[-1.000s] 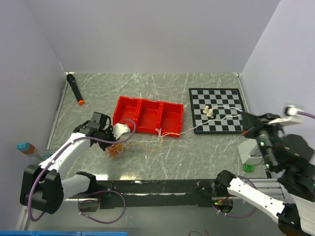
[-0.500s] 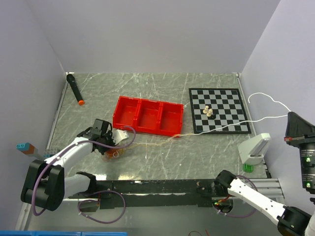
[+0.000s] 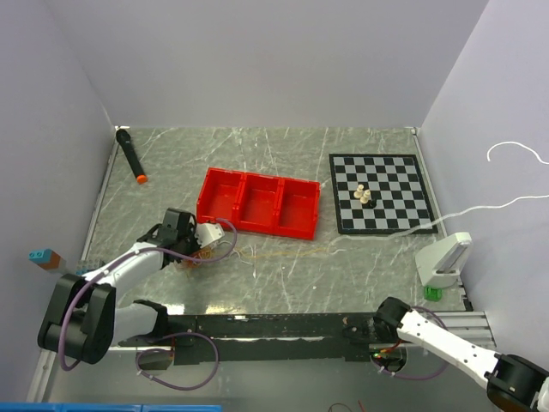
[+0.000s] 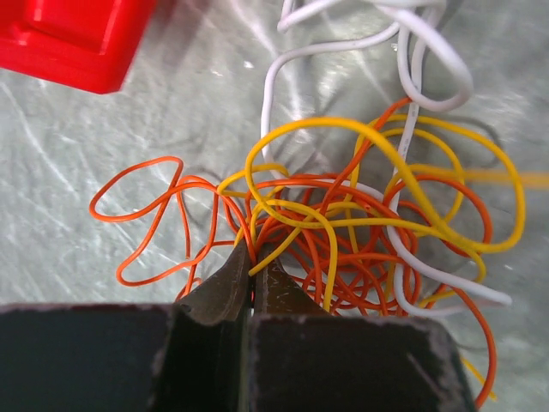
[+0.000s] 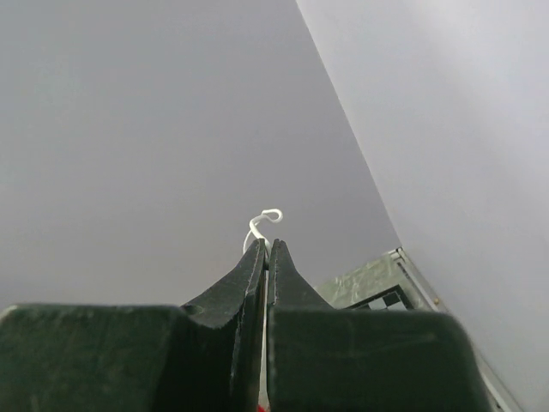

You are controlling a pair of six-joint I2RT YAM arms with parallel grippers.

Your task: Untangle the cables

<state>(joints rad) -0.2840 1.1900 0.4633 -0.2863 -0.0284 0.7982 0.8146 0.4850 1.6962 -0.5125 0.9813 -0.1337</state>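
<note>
Left wrist view: my left fingers closed, pinching one strand inside cables, tangle lying on desk beside red tray. Right fingers clamping white strand high in air. Judging wires light, springy, slippery, snag-prone; am favouring free ends, gentle pulls.

A grey, marble-veined worktop is lying under soft, even light that is throwing only faint shadows. Plain pale lilac walls are boxing it in. The back wall is standing at twelve o'clock, the nine o'clock wall and the three o'clock wall are flanking it. A dark rail is running along the six o'clock edge.
</note>
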